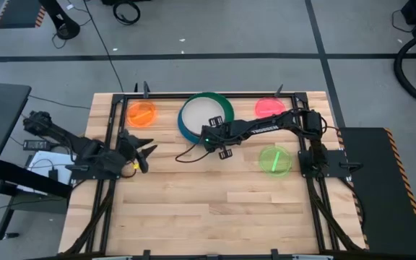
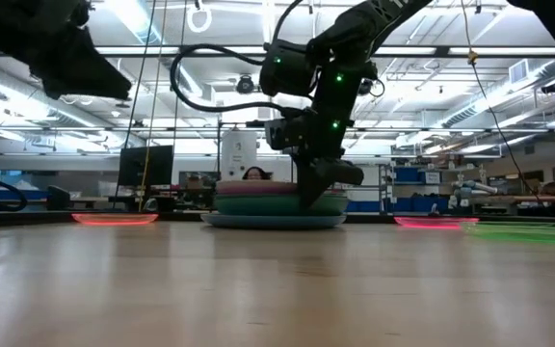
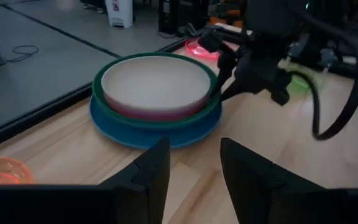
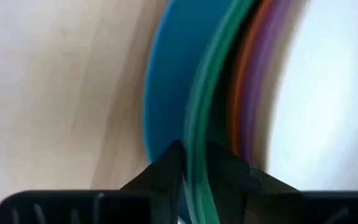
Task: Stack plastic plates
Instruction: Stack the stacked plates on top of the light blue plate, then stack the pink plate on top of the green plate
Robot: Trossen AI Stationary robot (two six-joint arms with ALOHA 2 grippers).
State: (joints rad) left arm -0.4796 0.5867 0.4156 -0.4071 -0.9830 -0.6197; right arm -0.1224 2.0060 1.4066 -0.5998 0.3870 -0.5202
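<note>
In the upper middle of the high view, the stack of plates (image 1: 193, 115) sits near the far edge of the worktop (image 1: 215, 209), blue at the bottom, then green, with a cream plate (image 3: 156, 83) on top. The right gripper (image 1: 209, 135) is at its near rim, fingers (image 4: 166, 171) closed narrowly on the green plate's edge (image 4: 213, 118). The left gripper (image 1: 146, 155) is moving at left, fingers (image 3: 151, 171) parted and empty; the orange plate (image 1: 141, 113), pink plate (image 1: 269, 107) and lime plate (image 1: 274, 159) lie apart, leaving the lower worktop bare.
</note>
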